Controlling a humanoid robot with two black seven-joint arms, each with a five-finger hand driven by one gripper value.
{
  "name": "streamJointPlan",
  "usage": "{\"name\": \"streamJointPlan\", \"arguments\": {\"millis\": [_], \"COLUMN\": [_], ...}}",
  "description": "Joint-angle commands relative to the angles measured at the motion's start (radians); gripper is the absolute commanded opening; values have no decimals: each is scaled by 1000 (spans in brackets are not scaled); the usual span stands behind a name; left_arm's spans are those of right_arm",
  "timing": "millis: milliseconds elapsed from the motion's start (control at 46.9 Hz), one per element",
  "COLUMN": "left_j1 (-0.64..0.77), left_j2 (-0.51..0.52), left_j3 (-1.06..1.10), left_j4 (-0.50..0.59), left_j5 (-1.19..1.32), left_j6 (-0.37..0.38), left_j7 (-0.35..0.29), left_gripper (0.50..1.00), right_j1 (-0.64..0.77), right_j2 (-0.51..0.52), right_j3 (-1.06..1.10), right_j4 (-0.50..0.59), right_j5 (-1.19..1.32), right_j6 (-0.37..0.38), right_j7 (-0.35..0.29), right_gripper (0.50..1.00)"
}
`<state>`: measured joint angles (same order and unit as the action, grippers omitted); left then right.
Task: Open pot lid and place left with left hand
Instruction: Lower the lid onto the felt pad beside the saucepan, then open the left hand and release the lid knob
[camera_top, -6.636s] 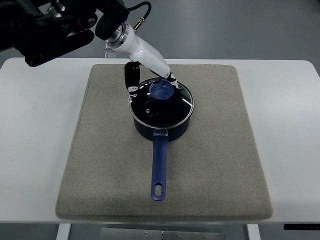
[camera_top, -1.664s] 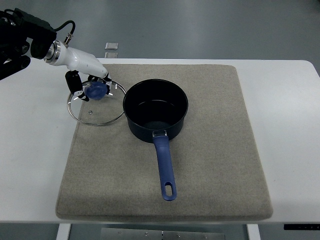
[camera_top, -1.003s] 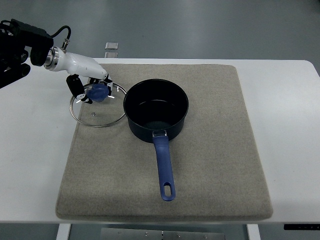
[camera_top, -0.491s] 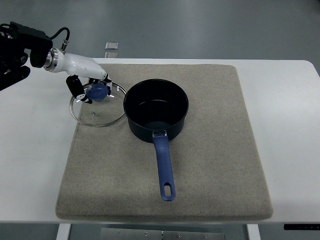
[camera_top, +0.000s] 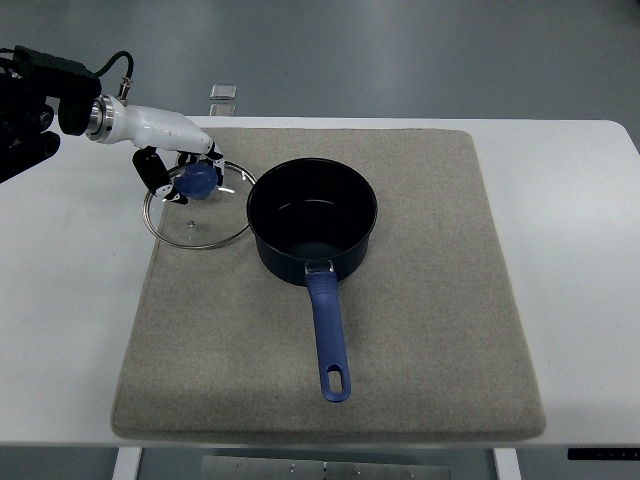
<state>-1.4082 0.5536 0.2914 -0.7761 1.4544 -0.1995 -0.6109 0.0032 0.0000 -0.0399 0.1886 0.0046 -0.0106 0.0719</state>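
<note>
Lid (camera_top: 200, 207): glass disc with a metal rim and a blue knob (camera_top: 199, 181) at its centre. You find it at 9 o'clock of the pot (camera_top: 312, 222), its rim touching or just short of the pot's wall; which, you cannot tell. It sits over the left edge of the mat (camera_top: 420, 300), partly above the bare table (camera_top: 70, 300). Whether it rests flat or hangs slightly clear is not plain from this steep view.

Handling, as a judgement: stiff, breakable glass, moderately heavy for its size, smooth and likely slippery on the rim. The knob is the only sound hold; take it from above with fingers round it. Set it down gently, and level, since one side would land on the mat and the other on the table.

Pot is open, dark inside, handle (camera_top: 329, 335) pointing to 6 o'clock.

Left hand (camera_top: 176, 177): comes in from 10 o'clock, white forearm angled down toward the lid, dark fingers (camera_top: 151, 172) curled round the knob, gripping it. Wrist lies low, hand over the lid's far half.

Right arm is out of view.

A small grey object (camera_top: 224, 92) lies at 12 o'clock of the lid, beyond the table's far edge.
</note>
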Motion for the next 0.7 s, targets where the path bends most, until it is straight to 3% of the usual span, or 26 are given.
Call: {"name": "streamJointPlan", "arguments": {"millis": [0,277,448,597,683], "left_j1": [5,14,15,20,22], "left_j2": [-1,-3,-3,-3,-3], "left_j3": [2,-5,-3,-3,-3], "left_j4": [0,0,1,0,1], "left_j5": [0,-19,-54,-54,-55], "left_j6": [0,2,0,2,8], "left_j7": [0,0,0,0,0], "left_gripper": [500,500,653,664,743], "right_j1": [1,0,0,0,0], "right_j2": [0,0,0,0,0], "right_j3": [0,0,0,0,0], "right_j4": [0,0,0,0,0], "right_j5": [0,0,0,0,0], "right_j6": [0,0,0,0,0], "right_j7": [-1,-1,0,0,0], "right_gripper": [917,917,917,917,917]}}
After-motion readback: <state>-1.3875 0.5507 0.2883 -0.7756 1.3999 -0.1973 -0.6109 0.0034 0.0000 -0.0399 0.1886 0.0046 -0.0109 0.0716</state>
